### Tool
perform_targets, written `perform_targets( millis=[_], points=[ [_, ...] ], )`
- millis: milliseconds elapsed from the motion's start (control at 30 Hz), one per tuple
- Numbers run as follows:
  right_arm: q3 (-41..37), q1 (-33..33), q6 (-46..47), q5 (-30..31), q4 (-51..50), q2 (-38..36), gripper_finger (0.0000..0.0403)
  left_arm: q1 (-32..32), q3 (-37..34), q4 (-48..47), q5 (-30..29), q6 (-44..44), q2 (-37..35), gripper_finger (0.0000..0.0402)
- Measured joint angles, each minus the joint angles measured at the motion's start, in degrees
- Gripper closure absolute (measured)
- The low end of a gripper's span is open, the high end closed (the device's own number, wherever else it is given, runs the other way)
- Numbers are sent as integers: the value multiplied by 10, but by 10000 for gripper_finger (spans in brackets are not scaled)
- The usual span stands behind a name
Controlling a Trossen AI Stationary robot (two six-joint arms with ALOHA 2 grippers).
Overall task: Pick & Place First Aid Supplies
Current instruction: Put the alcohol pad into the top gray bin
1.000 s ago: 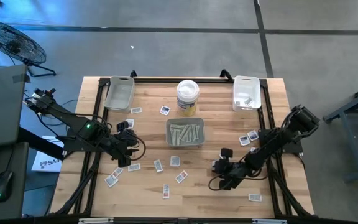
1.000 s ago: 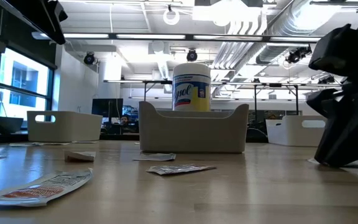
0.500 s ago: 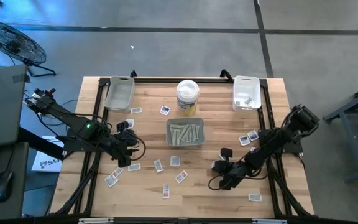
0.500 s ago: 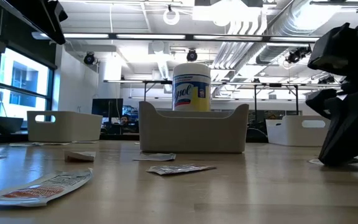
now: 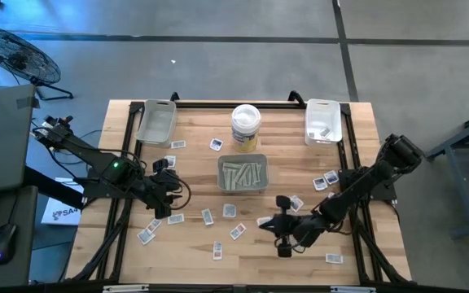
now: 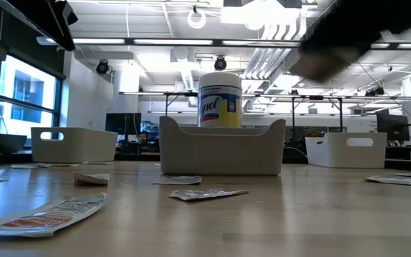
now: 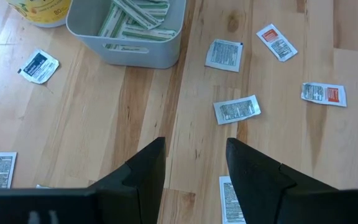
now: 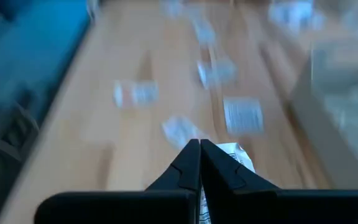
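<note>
Lifting off the table, the right gripper (image 5: 282, 226) is pinching a small packet (image 8: 234, 154), swinging left. The grey tray (image 5: 243, 176) is lying up-left, nearer this arm. The left gripper (image 7: 195, 163) is waiting open.

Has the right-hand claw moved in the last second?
Yes. The right gripper has swung left, nearer the grey tray of pale strips, shut on a small white packet.

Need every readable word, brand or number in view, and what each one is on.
"Lysol": yellow label of the white tub, low view.
Packets on the table, such as the red-printed one and those in the left wrist view: print too small to read.
Packet in the right gripper: blurred, unreadable.
</note>
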Motion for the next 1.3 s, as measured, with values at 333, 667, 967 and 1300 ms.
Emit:
perform_targets(
  millis=[333, 667, 967, 1300],
  points=[
    [-5, -3, -122, 70, 194, 45, 402, 0, 0, 0, 0, 0, 0, 236],
    [-5, -30, -134, 0, 271, 71, 402, 0, 0, 3, 143, -2, -5, 236],
    [-5, -118, -215, -197, 337, 71, 403, 0, 0, 3, 284, 11, -2, 236],
    [-4, -185, -272, -349, 343, 71, 403, 0, 0, -13, 327, 91, -10, 236]
  ],
)
